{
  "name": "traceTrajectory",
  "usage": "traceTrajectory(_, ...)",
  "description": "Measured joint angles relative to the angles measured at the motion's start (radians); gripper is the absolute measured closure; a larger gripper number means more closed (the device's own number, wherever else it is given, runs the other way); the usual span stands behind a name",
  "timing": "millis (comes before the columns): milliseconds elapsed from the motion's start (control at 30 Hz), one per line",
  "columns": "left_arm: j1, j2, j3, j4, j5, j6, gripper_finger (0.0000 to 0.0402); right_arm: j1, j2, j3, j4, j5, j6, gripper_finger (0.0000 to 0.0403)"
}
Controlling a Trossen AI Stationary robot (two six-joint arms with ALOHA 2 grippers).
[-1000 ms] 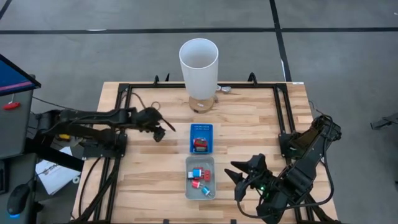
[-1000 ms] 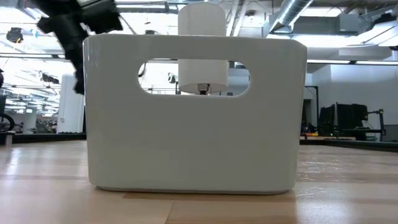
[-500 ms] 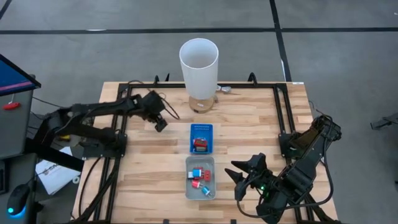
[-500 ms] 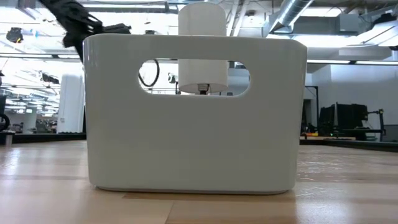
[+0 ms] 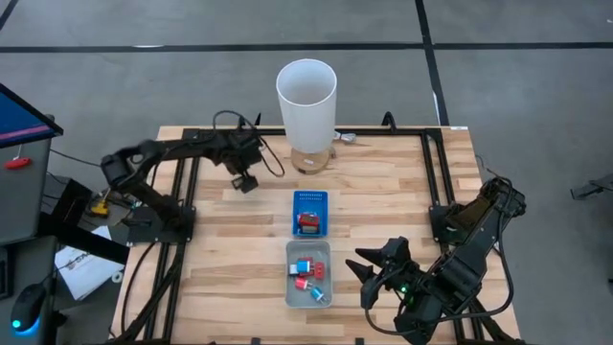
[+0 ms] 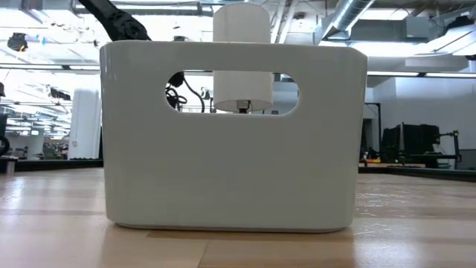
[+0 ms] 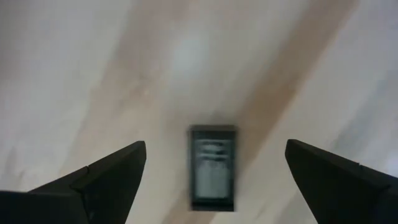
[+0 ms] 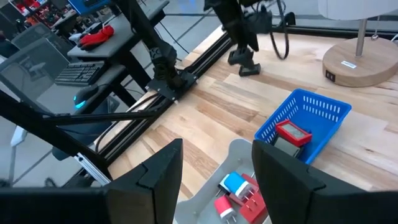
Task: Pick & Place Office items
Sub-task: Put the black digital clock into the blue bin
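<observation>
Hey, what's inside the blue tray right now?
The blue tray holds one red item with a light face, with something dark under it. What that dark piece is, I cannot tell.

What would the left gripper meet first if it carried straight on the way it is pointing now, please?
Probably the small dark rectangular piece lying on the wooden table: it sits centred between the open fingers of the left gripper, though the gap above it is hard to judge.
</observation>
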Motion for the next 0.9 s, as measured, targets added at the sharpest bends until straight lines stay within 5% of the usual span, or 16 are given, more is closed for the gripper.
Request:
traceTrajectory(300,0.153,0.011,0.005,-0.059,0.105,0.045,0.0020,-0.007,0.000,0.000,-0.007,0.000,0.003,0.0218)
traceTrajectory(900,0.045,0.159,0.005,-0.012,0.078,0.033,0.0022,-0.024,0.001,0.000,0.000,-0.001,0.010,0.0218)
